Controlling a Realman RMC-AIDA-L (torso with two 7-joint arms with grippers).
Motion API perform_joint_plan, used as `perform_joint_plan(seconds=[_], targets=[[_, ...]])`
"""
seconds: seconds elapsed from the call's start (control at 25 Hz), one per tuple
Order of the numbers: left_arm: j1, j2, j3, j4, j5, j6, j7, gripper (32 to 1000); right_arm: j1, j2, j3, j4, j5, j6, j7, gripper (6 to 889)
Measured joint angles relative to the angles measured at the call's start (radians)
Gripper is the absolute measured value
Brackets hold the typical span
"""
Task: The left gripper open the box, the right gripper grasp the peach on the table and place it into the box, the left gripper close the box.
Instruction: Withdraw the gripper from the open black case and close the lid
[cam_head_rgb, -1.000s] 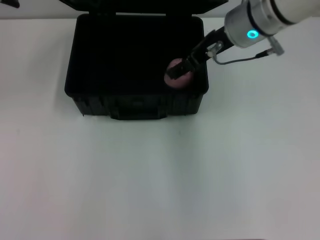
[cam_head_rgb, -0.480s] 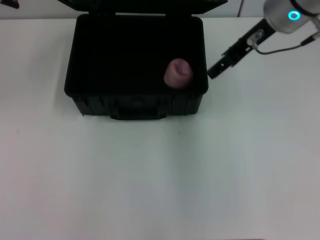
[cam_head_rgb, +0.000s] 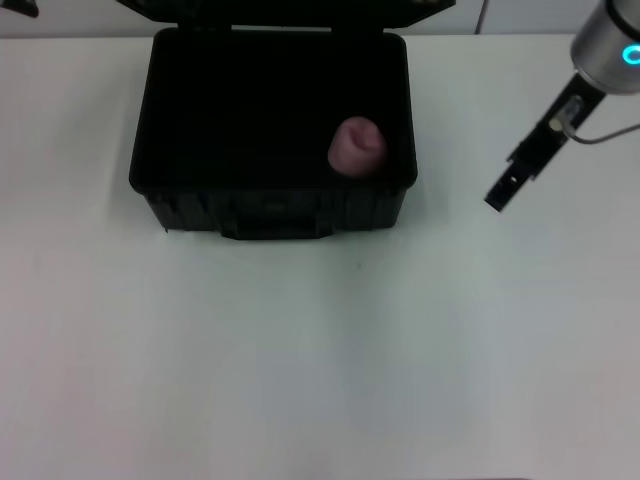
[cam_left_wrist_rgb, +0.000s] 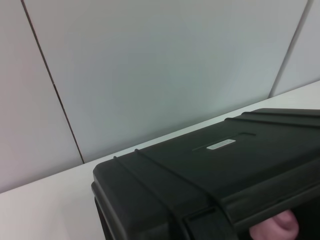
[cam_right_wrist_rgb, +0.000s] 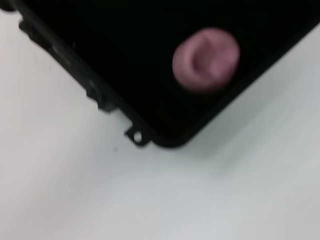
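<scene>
the box (cam_head_rgb: 272, 205) stood open near the table's (cam_head_rgb: 300, 350) far edge, its lid (cam_left_wrist_rgb: 210, 165) raised. the peach (cam_head_rgb: 357, 148) lay inside, in the box's front right corner, touching nothing but the floor of the case. the right gripper (cam_head_rgb: 497, 196) hung over the bare table toward the right edge, apart from the box, holding nothing; whether its fingers were spread or pressed together could not be told. the left gripper was out of sight.

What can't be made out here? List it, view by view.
- Left hand: in no view.
- Right hand, head view: too small to tell open or shut.
- Box lid, head view: cut off by the top edge.
- Peach, left wrist view: mostly hidden behind the lid; blurred in the right wrist view.
</scene>
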Motion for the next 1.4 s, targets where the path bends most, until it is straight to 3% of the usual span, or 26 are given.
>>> perform_joint_plan(seconds=[0.28, 1.12, 1.36, 1.4], targets=[[0.000, -0.0001, 0.000, 0.000, 0.001, -0.001, 0.000, 456, 0.002, 0.001, 0.001, 0.000, -0.018, 0.062, 0.002, 853], [0.001, -0.0003, 0.000, 0.000, 0.001, -0.007, 0.001, 467, 0.000, 0.001, 0.003, 0.000, -0.020, 0.049, 0.004, 852], [-0.005, -0.0006, 0.034, 0.000, 0.028, -0.019, -0.012, 470, 0.000, 0.001, 0.003, 0.000, -0.020, 0.047, 0.004, 852], [-0.007, -0.0008, 0.037, 0.000, 0.031, -0.022, -0.013, 518, 0.000, 0.001, 0.003, 0.000, -0.020, 0.046, 0.004, 852]])
